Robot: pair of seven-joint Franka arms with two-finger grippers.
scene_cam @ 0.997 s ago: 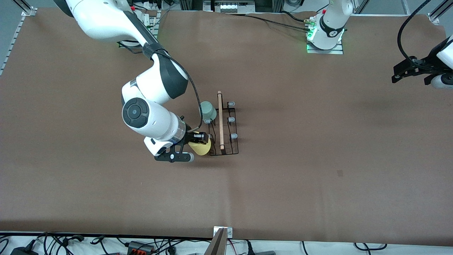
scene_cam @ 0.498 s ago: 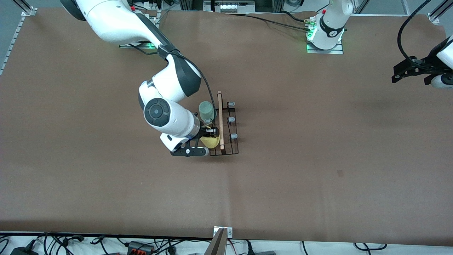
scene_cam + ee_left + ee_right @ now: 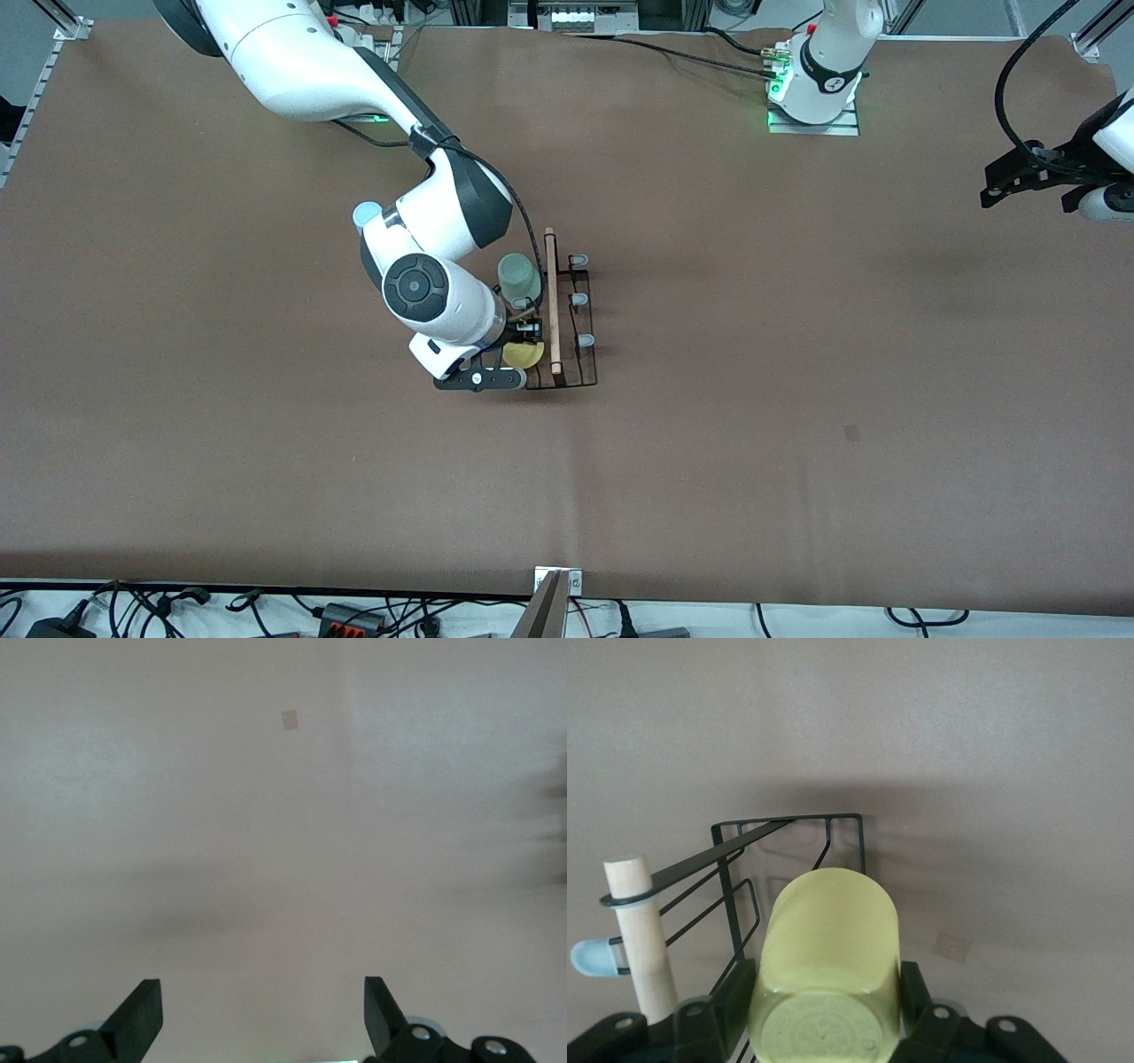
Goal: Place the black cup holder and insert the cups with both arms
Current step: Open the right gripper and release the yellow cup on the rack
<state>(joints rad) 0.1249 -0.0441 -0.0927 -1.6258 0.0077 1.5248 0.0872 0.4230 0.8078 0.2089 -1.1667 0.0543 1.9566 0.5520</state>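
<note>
The rack (image 3: 560, 310) stands near the middle of the table (image 3: 797, 399), its wooden handle (image 3: 552, 301) running toward and away from the front camera. It has not shifted since the earlier frames.

The right arm has shifted a little and come down at the rack over the last second. Its gripper (image 3: 524, 338) was beside the rack a second ago and is now over the rack's near end. The yellow cup (image 3: 523, 354) has come along with it. A second ago it was clear of the wire frame; now it sits upside down, at a tilt, on a peg of the rack, on the side of the handle toward the right arm's end, at the end nearest the front camera. In the right wrist view the yellow cup (image 3: 826, 974) sits base-first between the two fingers (image 3: 718, 1014), which flank it closely. Whether they pinch it or have just let go, I cannot tell.

The green cup (image 3: 518, 276) sits on a peg on the same side of the handle, farther from the camera, unchanged. A blue cup (image 3: 366, 215) now peeks out beside the right arm's elbow.

The left arm waits at its end of the table, unmoved. Its gripper (image 3: 262, 1014) hangs over bare table with fingers spread wide and holds nothing.
</note>
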